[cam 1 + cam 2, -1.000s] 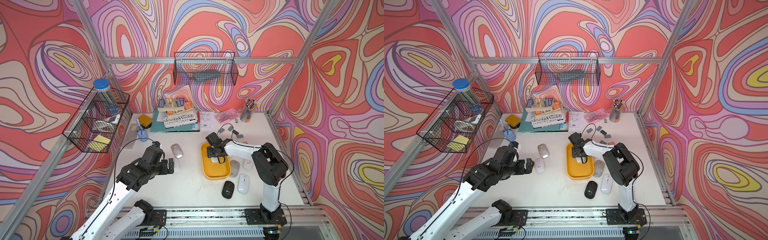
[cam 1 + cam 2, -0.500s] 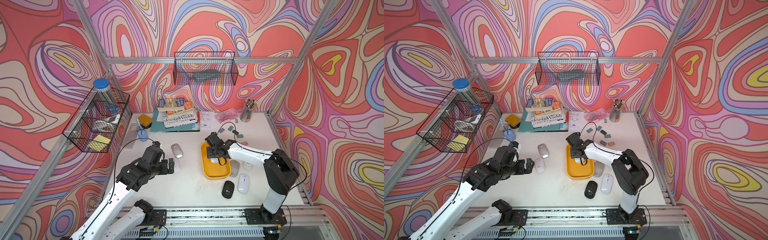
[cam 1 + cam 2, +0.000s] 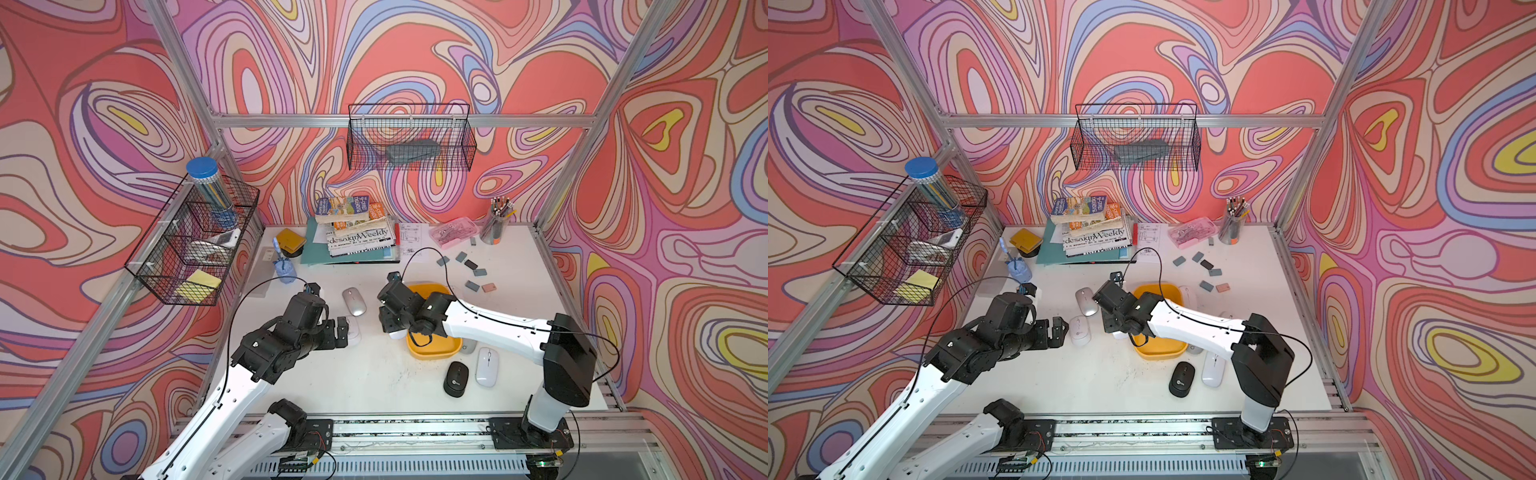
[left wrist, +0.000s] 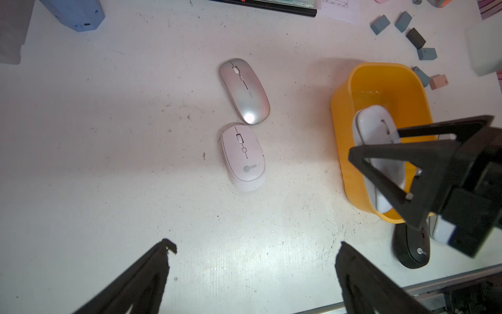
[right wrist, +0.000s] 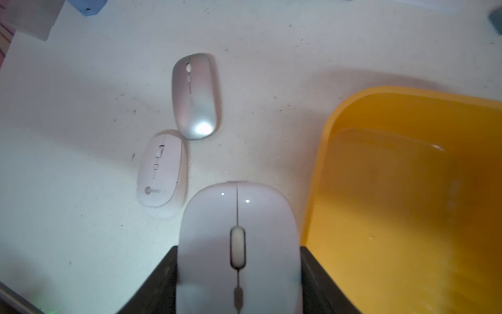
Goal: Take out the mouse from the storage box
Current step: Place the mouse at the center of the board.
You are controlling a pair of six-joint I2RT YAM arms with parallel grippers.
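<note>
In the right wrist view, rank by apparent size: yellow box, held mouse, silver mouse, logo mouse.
1. yellow box
2. held mouse, though nearness inflates it
3. silver mouse and logo mouse look alike

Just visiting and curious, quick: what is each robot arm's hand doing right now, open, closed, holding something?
Left gripper: jaws open, holding nothing.
Right gripper: jaws shut on the white mouse.

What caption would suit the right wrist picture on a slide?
Right gripper clamps a white mouse beside the yellow storage box; silver mouse and pale mouse lie on the table.
</note>
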